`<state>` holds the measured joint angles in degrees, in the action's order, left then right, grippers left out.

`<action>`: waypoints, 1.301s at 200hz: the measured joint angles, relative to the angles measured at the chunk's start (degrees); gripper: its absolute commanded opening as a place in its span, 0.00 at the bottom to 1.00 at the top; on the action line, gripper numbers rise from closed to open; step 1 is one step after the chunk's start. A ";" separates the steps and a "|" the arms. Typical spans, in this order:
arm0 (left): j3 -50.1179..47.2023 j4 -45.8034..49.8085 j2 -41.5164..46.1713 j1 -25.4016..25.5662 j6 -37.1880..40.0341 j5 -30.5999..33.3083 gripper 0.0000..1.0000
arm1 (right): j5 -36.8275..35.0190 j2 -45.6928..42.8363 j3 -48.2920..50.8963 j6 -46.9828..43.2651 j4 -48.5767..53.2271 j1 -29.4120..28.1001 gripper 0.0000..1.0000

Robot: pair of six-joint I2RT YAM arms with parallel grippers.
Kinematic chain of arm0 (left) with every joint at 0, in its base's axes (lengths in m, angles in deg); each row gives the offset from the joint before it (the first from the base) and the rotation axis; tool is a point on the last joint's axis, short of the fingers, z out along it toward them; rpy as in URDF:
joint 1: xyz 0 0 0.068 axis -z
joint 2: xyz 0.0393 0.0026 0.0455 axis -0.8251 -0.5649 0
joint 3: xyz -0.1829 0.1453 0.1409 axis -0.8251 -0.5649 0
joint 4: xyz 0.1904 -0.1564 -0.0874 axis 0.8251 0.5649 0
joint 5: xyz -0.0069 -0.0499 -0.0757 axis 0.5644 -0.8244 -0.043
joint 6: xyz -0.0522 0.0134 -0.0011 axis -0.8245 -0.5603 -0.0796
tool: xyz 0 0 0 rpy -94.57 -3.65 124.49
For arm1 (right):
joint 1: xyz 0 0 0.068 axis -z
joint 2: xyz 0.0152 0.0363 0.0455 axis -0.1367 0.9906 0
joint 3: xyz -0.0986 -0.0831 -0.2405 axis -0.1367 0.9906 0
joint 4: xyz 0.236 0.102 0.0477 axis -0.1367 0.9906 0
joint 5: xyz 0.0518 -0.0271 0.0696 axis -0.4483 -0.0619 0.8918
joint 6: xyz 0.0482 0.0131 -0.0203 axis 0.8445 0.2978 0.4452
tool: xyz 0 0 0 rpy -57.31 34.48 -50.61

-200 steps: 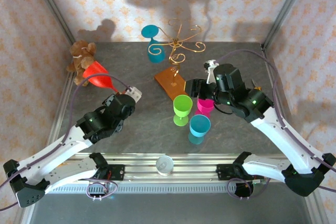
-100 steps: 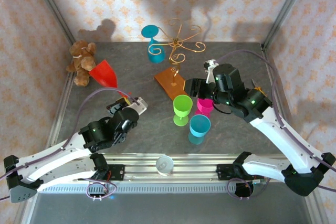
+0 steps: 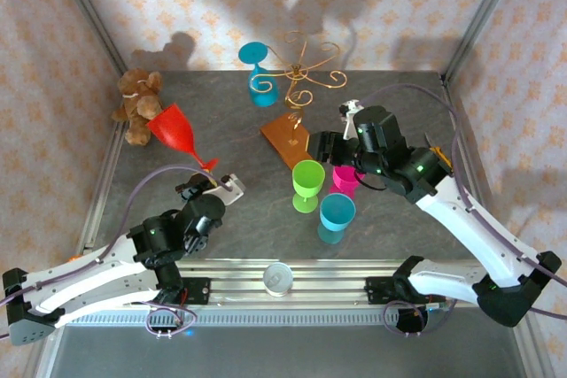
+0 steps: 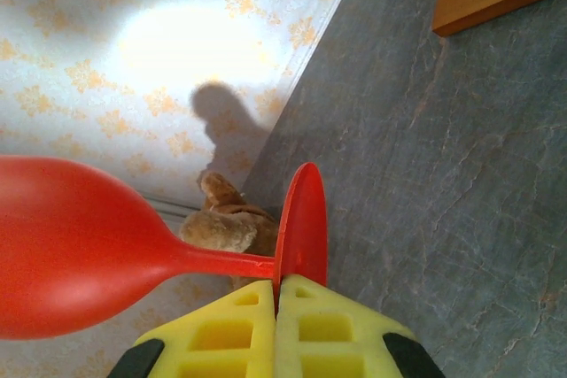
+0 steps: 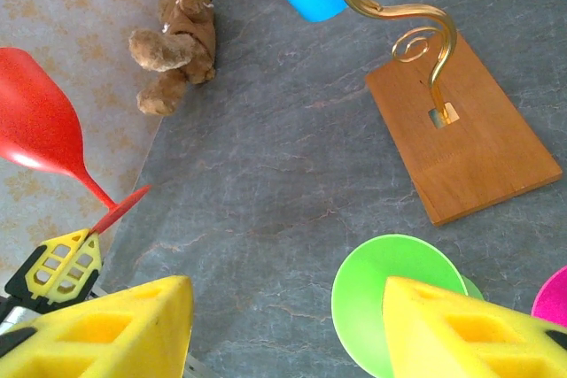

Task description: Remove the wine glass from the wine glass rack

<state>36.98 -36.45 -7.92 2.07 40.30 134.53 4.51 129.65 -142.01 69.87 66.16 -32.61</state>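
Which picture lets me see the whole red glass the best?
The top external view: the red wine glass shows whole, tilted, its foot pinched by the left gripper. The left wrist view is closer but cuts off the bowl's rim. The right wrist view shows it small at the left edge.

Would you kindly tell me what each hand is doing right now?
Left hand: closed on the red wine glass by its foot.
Right hand: open, holding nothing.
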 measured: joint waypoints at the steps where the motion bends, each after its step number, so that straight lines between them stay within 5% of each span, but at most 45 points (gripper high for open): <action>1: -0.04 -0.15 0.00 0.09 0.02 0.07 0.00 | 0.00 0.00 0.00 -0.02 -0.02 0.00 0.59; 150: -8.70 -5.84 6.14 4.59 11.87 2.93 0.00 | 0.17 1.01 -0.76 -1.01 -0.90 0.00 0.59; 260: -15.56 -9.38 11.87 6.49 22.53 4.52 0.00 | 7.41 5.75 -18.53 -7.56 4.24 -0.11 0.58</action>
<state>21.41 -45.83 3.95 8.56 62.84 139.06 11.92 135.40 -160.55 62.31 70.40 -32.72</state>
